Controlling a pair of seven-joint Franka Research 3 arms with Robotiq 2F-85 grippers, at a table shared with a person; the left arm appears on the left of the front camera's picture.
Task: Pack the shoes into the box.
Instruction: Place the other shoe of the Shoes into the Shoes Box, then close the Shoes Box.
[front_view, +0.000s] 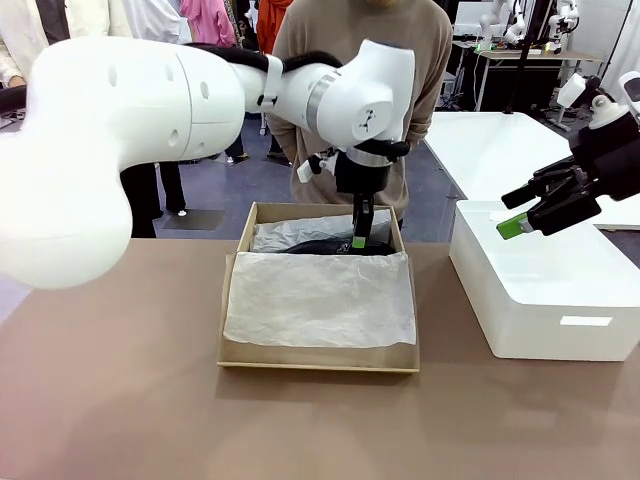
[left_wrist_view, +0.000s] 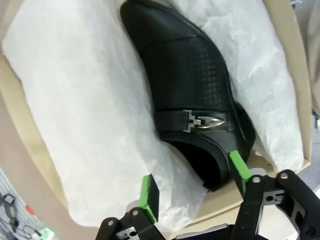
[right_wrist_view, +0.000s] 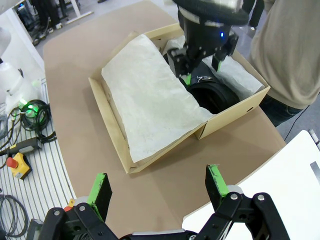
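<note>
From the left, we see the brown table (front_view: 120, 400) lying bare from its near edge up to the box, with the bulky white left arm (front_view: 150, 110) crossing above it. In the middle stands the tan cardboard box (front_view: 320, 357). Its near wall runs parallel to the table's near edge and is set back from it, leaving free tabletop in front and on both sides. White tissue paper (front_view: 320, 300) covers the near part of the box and lines the far part. There the glossy black shoe (left_wrist_view: 190, 90) lies on the tissue, its side strap and small metal buckle (left_wrist_view: 202, 121) turned up toward the wrist camera. The left gripper (left_wrist_view: 191, 167) reaches down into that far part with its fingers spread either side of the shoe's heel end. One of its green pads (left_wrist_view: 240, 170) sits just beside the leather and the other stands apart from it over tissue, so it has no hold on the shoe. A person (front_view: 330, 40) stands at the far edge, just behind the box. To the right, across a strip of bare table, sits a bigger white box (front_view: 540, 300) with a small handle slot in its near wall. Above the white box's far end hangs the right gripper (right_wrist_view: 157, 172), fingers wide apart with nothing between them.
</note>
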